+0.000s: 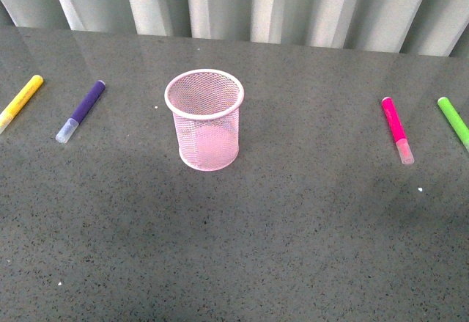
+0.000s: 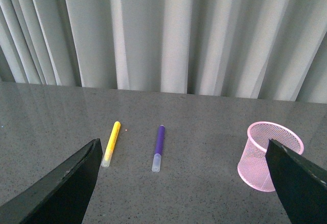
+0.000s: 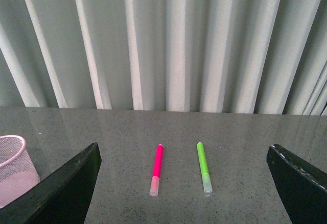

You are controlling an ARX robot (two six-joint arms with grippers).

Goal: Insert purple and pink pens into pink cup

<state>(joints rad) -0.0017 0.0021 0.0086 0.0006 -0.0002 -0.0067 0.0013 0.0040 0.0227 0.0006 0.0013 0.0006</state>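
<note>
Beyond left fingers (image 2: 61, 188), purple pen (image 2: 159, 147), beyond right fingers (image 3: 61, 191), pink pen (image 3: 157, 169)

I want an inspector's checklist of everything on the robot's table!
Surface: dark grey speckled table.
Job's things: purple pen lies left of the upright, empty pink cup; pink pen lies to its right.
Clutter: yellow marker far left, green marker far right.
Grippers: left gripper and right gripper open, holding nothing.
Cables: nothing seen.
Surroundings: pale pleated curtain behind the table.
</note>
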